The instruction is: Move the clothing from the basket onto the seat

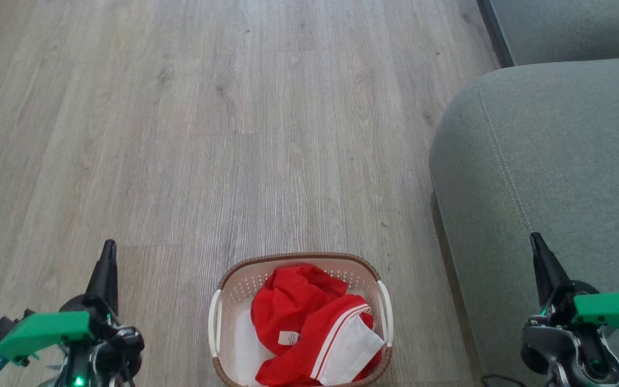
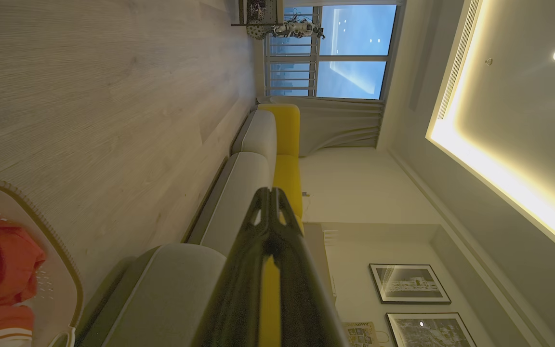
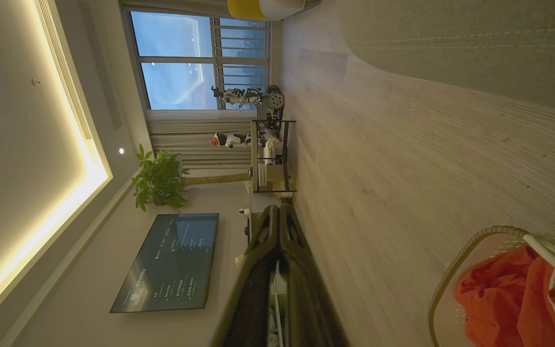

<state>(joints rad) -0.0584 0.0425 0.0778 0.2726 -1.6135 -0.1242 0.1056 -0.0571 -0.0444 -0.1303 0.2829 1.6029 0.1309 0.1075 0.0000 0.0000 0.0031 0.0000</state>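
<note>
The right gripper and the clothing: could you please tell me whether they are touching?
Apart. The head view shows the right gripper shut by the seat, with bare floor and the basket rim between it and the clothing.

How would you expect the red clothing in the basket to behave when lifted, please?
Probably floppy: the clothing lies crumpled in the basket, so it should sag and drape. Likely light, as it looks like thin fabric. Its pieces overlap, so lifting one may drag another along.

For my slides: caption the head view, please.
Red-and-white clothing lies in the basket on the floor beside the seat; left end effector and right end effector shut.
</note>
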